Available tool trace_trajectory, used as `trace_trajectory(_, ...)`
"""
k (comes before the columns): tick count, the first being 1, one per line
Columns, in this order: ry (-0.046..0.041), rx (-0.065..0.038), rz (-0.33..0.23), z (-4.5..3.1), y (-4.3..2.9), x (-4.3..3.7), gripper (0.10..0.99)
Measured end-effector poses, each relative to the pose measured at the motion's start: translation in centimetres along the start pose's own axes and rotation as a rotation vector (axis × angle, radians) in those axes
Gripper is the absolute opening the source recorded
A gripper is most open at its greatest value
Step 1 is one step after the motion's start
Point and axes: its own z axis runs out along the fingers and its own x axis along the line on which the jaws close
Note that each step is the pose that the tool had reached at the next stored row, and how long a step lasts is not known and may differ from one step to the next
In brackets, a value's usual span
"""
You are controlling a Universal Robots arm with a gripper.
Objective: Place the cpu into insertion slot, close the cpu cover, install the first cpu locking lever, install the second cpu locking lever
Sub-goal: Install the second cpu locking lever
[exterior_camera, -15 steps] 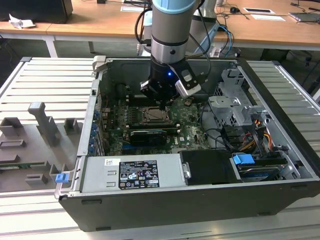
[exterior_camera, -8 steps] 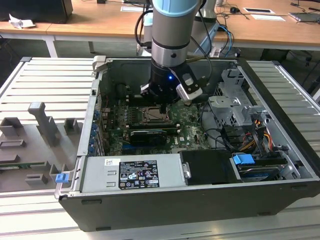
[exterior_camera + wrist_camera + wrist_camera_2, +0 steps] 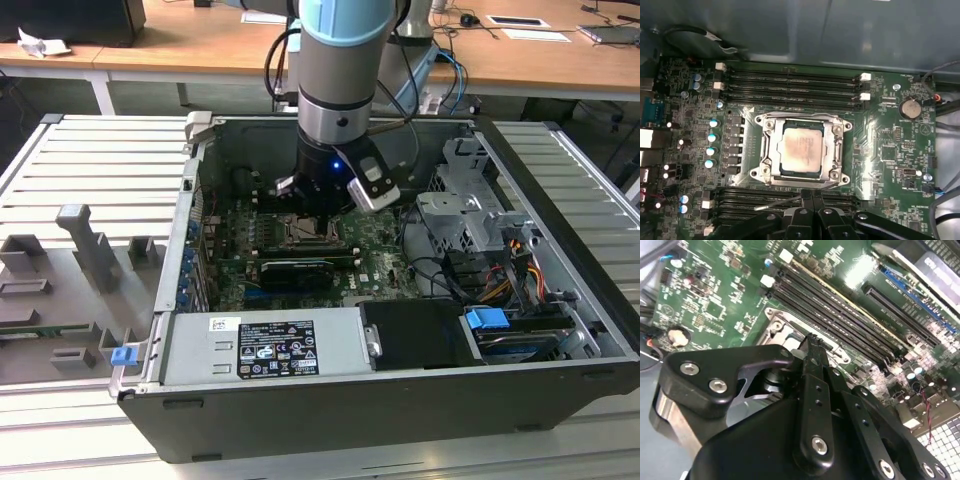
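1. Already seated: cpu (image 3: pixel 800 148) lies flat in the insertion slot (image 3: pixel 771 150) on the green motherboard (image 3: pixel 885 145), pale top facing up, square, so no long axis to speak of.
2. Apparently lowered too: cpu cover (image 3: pixel 801 121) frames the chip, window around it.
3. Judged unfinished: a thin locking lever (image 3: pixel 777 203) sticks out loose beside the socket.
4. Hovering just above the socket edge, pincer (image 3: pixel 807 200) with fingers drawn together, holding nothing visible.

White label (image 3: pixel 275 348) on power supply box, print too small to read
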Motion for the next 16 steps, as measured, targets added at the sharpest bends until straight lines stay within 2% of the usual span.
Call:
trace_trajectory(11, -0.0001, -0.002, 0.000, 0.16, -0.21, 0.21, 0.106)
trace_trajectory(14, -0.0005, -0.005, 0.000, 0.33, -0.46, 0.75, 0.106)
trace_trajectory(16, -0.0004, -0.006, 0.000, 0.41, -0.45, 1.61, 0.106)
